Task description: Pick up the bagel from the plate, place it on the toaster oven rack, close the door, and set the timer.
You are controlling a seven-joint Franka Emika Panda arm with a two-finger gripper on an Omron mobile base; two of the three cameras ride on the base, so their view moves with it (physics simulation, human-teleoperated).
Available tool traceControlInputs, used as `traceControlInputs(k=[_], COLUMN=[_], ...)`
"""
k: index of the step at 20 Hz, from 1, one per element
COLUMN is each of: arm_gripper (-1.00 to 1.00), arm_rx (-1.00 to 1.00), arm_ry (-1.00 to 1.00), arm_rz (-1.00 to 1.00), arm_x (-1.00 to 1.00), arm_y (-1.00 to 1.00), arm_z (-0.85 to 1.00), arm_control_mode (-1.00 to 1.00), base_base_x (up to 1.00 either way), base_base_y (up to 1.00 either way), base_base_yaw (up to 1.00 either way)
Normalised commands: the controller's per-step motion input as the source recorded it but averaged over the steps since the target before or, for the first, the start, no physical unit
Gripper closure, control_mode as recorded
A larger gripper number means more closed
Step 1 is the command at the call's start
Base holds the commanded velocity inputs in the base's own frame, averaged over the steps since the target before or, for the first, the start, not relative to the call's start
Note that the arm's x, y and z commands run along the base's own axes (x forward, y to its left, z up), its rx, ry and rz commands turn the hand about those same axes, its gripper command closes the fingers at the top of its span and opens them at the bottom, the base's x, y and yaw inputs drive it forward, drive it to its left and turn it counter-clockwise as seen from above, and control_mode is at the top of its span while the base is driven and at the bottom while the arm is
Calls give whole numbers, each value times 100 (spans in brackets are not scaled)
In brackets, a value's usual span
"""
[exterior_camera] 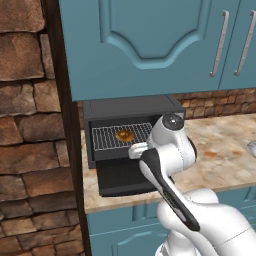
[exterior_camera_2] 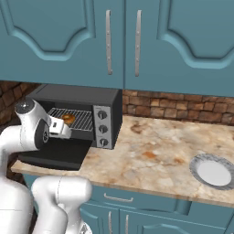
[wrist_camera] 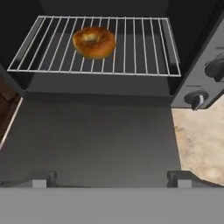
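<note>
The golden-brown bagel [wrist_camera: 93,42] lies on the toaster oven rack [wrist_camera: 140,52], left of its middle; it also shows on the rack [exterior_camera: 107,137] as the bagel [exterior_camera: 124,135] and the bagel [exterior_camera_2: 68,119]. The black door [wrist_camera: 96,135] hangs open and flat in front of the cavity. My gripper [wrist_camera: 111,180] hovers over the door's outer edge, open and empty, well back from the bagel. The timer [exterior_camera_2: 104,142] is the lowest knob on the silver strip, also seen as the timer [wrist_camera: 195,99]. The plate [exterior_camera_2: 196,161] sits bare on the counter at far right.
Teal wall cabinets [exterior_camera_2: 137,41] hang just above the oven. A stone wall [exterior_camera: 25,125] borders the oven's left side. The marble counter [exterior_camera_2: 155,151] stretches between the oven and the plate. Two more knobs [exterior_camera_2: 101,115] sit above the timer.
</note>
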Motion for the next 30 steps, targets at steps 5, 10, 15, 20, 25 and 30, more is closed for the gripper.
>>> traceControlInputs(k=[5, 10, 15, 20, 25, 30], arm_gripper=[-100, -100, -100, -100, -100, -100], arm_rx=[-8, -16, -20, -22, -21, -15], arm_ry=[14, 26, 27, 26, 4, -11], arm_rz=[10, 7, 6, 8, 12, 12], arm_x=[-65, -17, 0, -1, -26, -28], arm_y=[14, 29, 31, 21, 9, 4], arm_z=[38, 2, 0, -1, -33, -46], arm_control_mode=[-100, -100, -100, -100, -100, -100], base_base_x=[0, 0, 0, 0, 0, 0], base_base_y=[0, 0, 0, 0, 0, 0], base_base_yaw=[0, 0, 0, 0, 0, 0])
